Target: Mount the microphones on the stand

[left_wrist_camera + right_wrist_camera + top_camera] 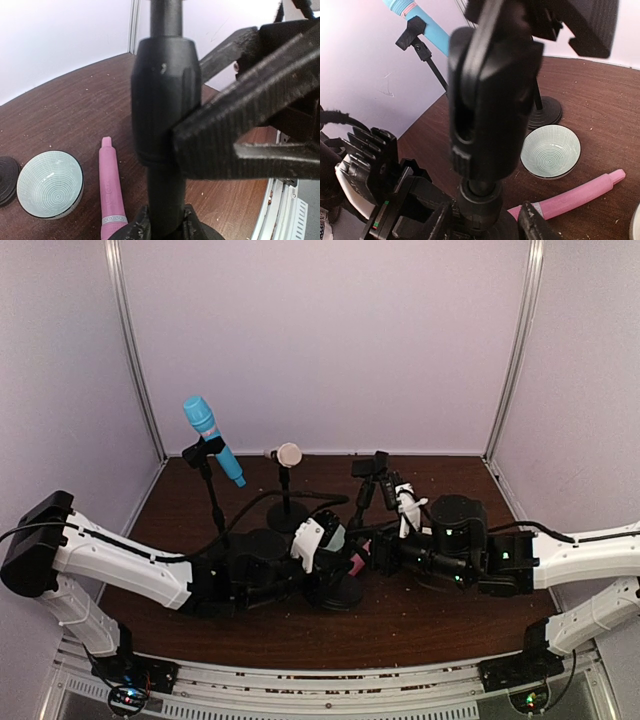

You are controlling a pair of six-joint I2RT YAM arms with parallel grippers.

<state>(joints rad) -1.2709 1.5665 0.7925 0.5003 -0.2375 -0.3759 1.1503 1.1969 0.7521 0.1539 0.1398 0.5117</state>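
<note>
- The pink microphone (570, 197) lies flat on the brown table (450, 615), its long axis level with the tabletop. In the right wrist view its slim tail points right and slightly up the frame, and its thicker end is hidden behind the post of the third stand (490, 100).
- In the left wrist view the same microphone runs up the frame with its tail pointing away from the camera, just beside the stand's post. A patterned bowl (50, 184) sits near it on the other side.
- In the top view only a bit of pink shows, low between the two grippers.
- The left gripper (185, 105) is clamped on the thinner part of the third stand's post, below the thick black collar.
- The right gripper (487, 225) sits low at the same post with its jaws partly apart, one on each side. A gap shows between the post and the right-hand finger (535, 225).
- The sky-blue microphone (212, 440) sits clipped in the left stand (212, 495), tilted, with its head up and to the left and its tail down and to the right.
- The cream microphone (287, 453) sits on the middle stand (285, 490), roughly level. It is too foreshortened to read its axis exactly.
</note>
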